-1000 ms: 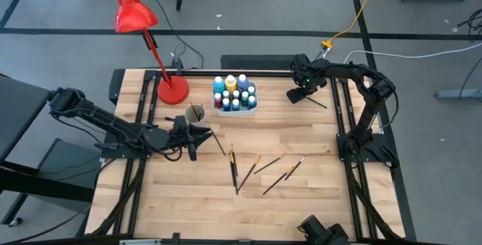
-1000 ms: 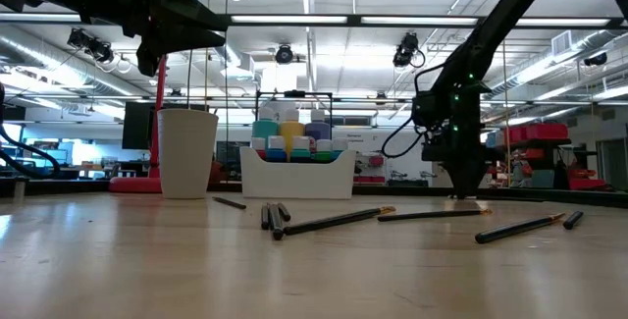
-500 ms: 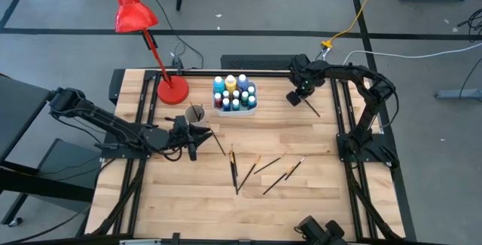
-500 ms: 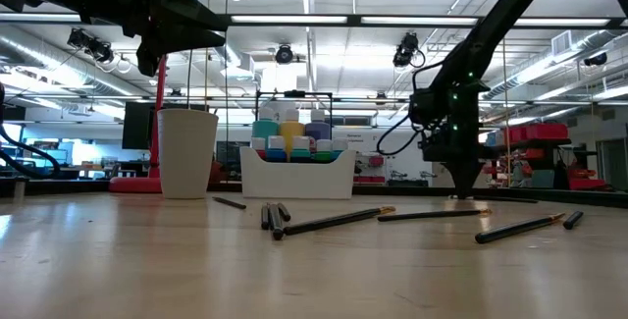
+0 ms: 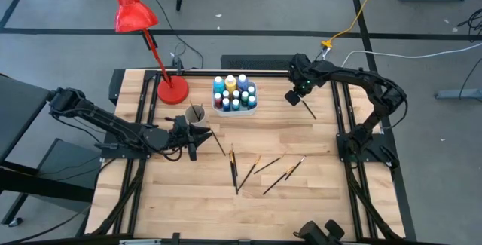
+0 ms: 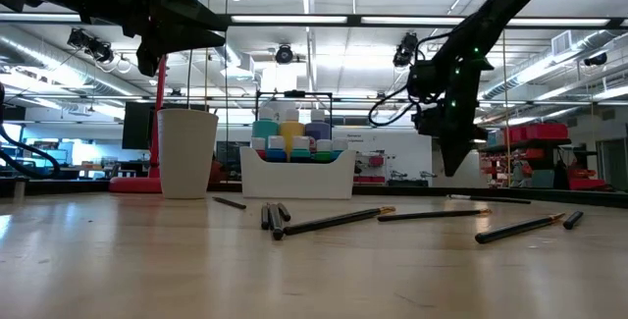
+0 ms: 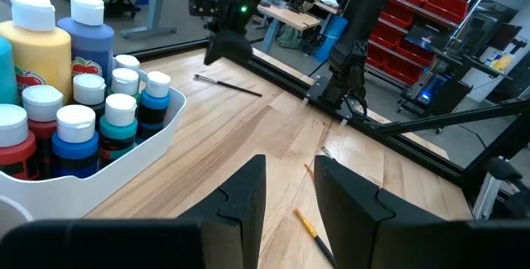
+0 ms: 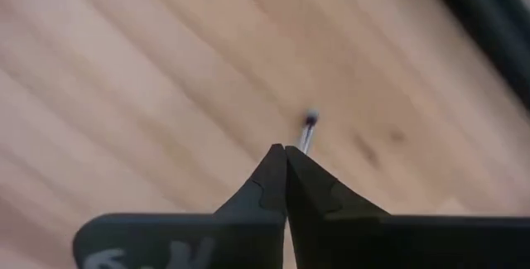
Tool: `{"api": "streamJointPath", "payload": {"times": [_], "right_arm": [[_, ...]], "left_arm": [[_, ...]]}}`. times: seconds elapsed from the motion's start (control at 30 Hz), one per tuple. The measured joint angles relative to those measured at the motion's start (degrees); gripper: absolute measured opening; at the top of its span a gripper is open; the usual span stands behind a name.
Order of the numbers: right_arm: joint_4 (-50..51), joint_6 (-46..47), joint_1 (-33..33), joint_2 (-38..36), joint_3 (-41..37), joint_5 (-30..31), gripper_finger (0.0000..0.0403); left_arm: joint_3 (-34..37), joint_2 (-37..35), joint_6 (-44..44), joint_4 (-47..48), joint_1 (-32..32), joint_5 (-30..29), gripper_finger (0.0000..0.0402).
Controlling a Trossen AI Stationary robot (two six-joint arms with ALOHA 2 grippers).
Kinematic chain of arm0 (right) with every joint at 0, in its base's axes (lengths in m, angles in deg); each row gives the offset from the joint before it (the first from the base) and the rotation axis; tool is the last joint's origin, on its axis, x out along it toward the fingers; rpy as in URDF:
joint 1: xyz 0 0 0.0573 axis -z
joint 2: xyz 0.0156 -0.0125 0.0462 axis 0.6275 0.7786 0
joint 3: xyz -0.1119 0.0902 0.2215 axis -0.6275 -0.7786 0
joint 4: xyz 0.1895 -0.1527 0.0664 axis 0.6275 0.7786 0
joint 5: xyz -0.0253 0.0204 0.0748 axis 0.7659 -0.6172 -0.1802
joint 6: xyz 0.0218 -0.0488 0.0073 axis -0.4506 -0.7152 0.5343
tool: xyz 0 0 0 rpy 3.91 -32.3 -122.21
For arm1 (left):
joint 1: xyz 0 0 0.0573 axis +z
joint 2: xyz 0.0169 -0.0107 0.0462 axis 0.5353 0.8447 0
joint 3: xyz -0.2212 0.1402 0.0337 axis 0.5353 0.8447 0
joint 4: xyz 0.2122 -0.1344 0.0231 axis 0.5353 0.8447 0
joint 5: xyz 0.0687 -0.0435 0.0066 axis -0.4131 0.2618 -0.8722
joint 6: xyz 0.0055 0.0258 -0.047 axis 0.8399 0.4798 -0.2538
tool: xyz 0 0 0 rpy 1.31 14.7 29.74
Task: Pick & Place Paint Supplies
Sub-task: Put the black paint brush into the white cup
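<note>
**Right gripper closes and lifts off the table**

Since a second ago the right gripper [image 6: 449,167] has pressed its fingers together and risen from the wooden table [image 5: 301,200]; it now hangs above the far right of the board. In the right wrist view the two dark fingers [image 8: 273,182] meet at their tips, and a thin paintbrush [image 8: 305,135] shows just past those tips. Whether that brush is pinched or simply lies below on the wood cannot be told. In the high view a dark brush [image 5: 308,108] slants on the table just beside this gripper, toward the table's near side.

Well off to the gripper's left, past open boards, stands the white caddy [image 5: 234,110] packed with paint bottles [image 5: 230,84], blue, yellow, teal and white-capped. Beyond it are a white cup [image 6: 187,152] and the red desk lamp [image 5: 134,13].

Nearer the table's front, well apart from the right gripper, several loose paintbrushes [image 5: 233,167] lie scattered.

The left gripper [image 5: 202,133] waits beside the cup, jaws narrowly parted and holding nothing, unmoved.
</note>
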Motion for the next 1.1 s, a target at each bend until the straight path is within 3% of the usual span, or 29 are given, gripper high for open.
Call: {"api": "streamJointPath", "payload": {"times": [0.13, 0.4, 0.53, 0.7, 0.97, 1.1], "right_arm": [[-4.2, -0.1, 0.2, 1.7, 0.0, 0.8, 0.0031], [-6.2, 6.1, 2.6, 7.9, 0.1, 1.2, 0.015], [-6.1, 6.2, 2.9, 9.1, 0.5, 1.4, 0.0175], [-5.2, 3.9, 3.0, 9.1, 0.5, -0.9, 0.0148], [-4.8, 2.0, 3.1, 10.9, 0.8, -3.1, 0.0012], [-4.8, 2.1, 3.1, 10.9, 0.8, -2.6, 0.0016]], "left_arm": [[0.0, 0.0, 0.0, 0.0, 0.0, 0.0, 0.0114], [0.0, 0.0, 0.0, 0.0, 0.0, 0.0, 0.0114], [0.0, 0.0, 0.0, 0.0, 0.0, 0.0, 0.0114], [0.0, 0.0, 0.0, 0.0, 0.0, 0.0, 0.0114], [0.0, 0.0, 0.0, 0.0, 0.0, 0.0, 0.0114], [0.0, 0.0, 0.0, 0.0, 0.0, 0.0, 0.0114]]}}
